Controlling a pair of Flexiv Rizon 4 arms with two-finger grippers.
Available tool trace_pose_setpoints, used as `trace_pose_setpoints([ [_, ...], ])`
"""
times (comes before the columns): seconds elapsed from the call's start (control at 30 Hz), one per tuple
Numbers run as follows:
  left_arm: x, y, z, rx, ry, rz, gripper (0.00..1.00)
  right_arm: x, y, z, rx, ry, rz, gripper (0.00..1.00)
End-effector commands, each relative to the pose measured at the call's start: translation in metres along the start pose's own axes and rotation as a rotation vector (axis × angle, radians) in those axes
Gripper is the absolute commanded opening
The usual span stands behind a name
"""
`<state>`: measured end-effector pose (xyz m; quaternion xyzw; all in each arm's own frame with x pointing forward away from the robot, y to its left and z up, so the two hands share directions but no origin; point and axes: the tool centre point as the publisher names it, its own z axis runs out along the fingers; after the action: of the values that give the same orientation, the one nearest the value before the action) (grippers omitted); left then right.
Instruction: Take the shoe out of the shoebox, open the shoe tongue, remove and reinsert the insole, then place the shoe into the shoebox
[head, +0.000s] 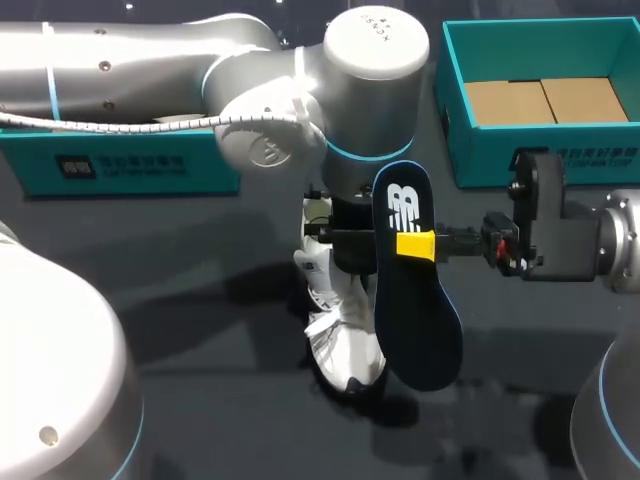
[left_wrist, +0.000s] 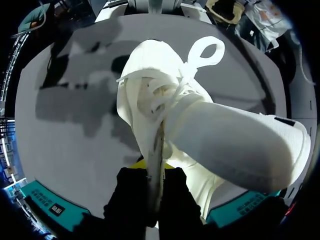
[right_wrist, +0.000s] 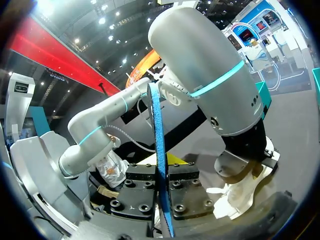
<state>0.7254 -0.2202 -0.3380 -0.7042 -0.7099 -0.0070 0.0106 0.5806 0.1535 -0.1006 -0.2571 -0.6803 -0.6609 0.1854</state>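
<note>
Hanging above the tabletop (head: 200, 330), the insole (head: 420, 330) is pinched flat in my right claw (head: 418, 245), just beside the white shoe (head: 345, 350), whose collar my left claw (left_wrist: 154, 170) clamps. I judge the risk to be the limp insole buckling or missing the opening. The shoebox (head: 455, 110) stands well apart.

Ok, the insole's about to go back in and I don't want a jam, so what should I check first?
1. Grip: right pincer shut on the dark navy foam insole: ok.
2. Grip: left pincer shut on the white knit sneaker: ok.
3. Insole wholly outside the sneaker, free to line up: ok.
4. Sneaker's opening turned toward the insole: cannot tell; the left arm hides it.
5. The teal cardboard shoebox open, visible floor bare: ok.
</note>
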Motion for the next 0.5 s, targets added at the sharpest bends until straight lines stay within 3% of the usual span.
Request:
trace_pose_setpoints([
  [0.03, -0.008, 0.004, 0.009, 0.016, 0.014, 0.009, 0.0, 0.0, -0.001, 0.001, 0.0, -0.002, 0.001, 0.0],
  [0.5, -0.02, 0.005, 0.031, 0.059, 0.032, 0.084, 0.0, 0.0, -0.001, 0.001, 0.0, -0.002, 0.001, 0.0],
])
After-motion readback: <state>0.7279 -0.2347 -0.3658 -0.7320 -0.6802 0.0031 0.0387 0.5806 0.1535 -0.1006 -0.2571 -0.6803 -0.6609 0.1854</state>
